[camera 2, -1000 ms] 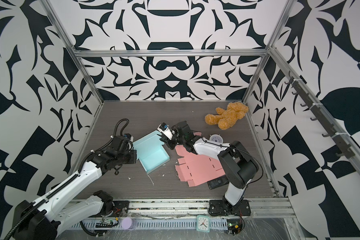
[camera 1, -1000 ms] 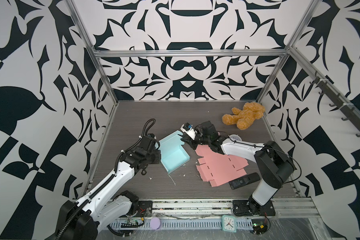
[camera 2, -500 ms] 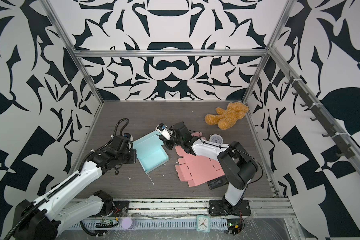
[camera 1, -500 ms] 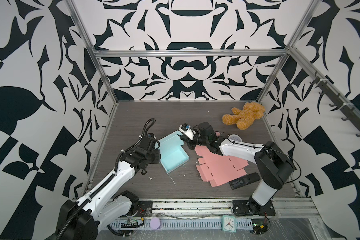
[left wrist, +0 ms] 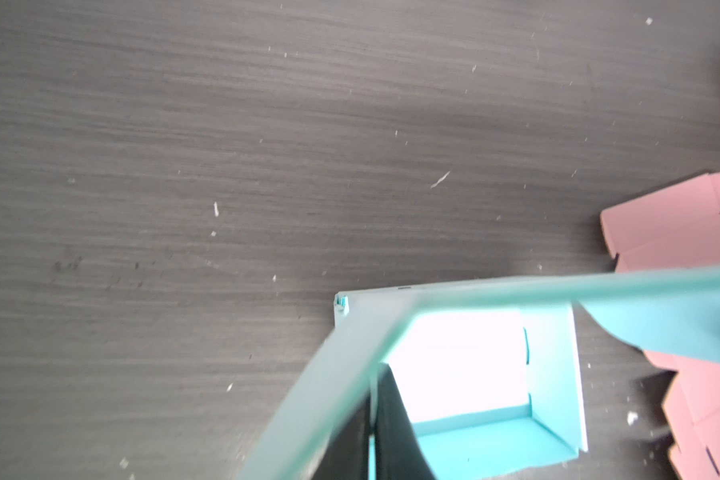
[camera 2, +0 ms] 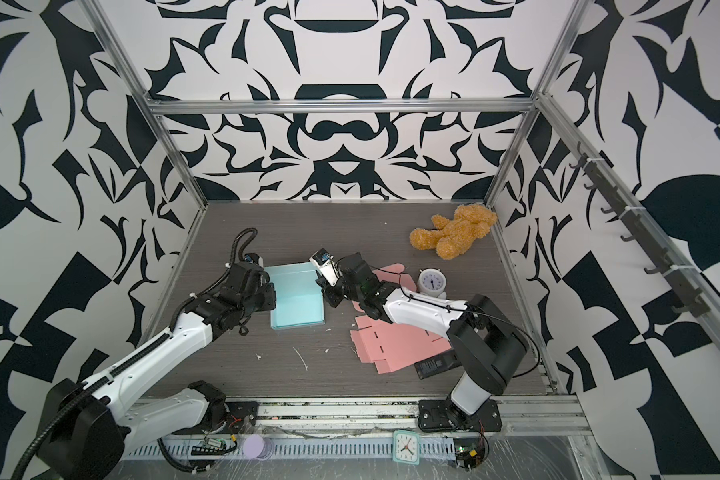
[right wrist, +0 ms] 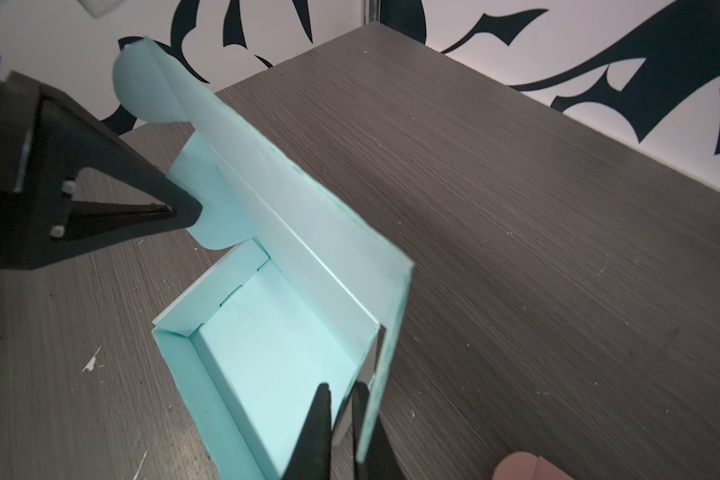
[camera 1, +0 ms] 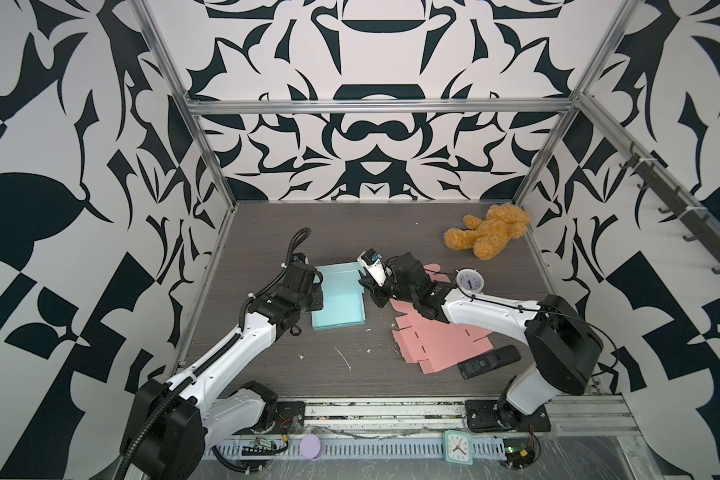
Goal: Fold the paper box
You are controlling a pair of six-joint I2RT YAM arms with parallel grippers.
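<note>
Only in the right wrist view is the left tool (right wrist: 179,212) seen clamped on a rounded flap of the teal paper box (right wrist: 275,345), and the right tool (right wrist: 344,401) closed on its raised lid's corner. In both top views the box is placed toward the 9 o'clock side of the dark wood-grain counter (camera 1: 350,232), with a pink sheet (camera 1: 441,345) at the box's 4 o'clock and a teddy bear (camera 1: 489,232) toward 1 o'clock. The counter is enclosed by black-and-white patterned walls (camera 1: 371,137).
</note>
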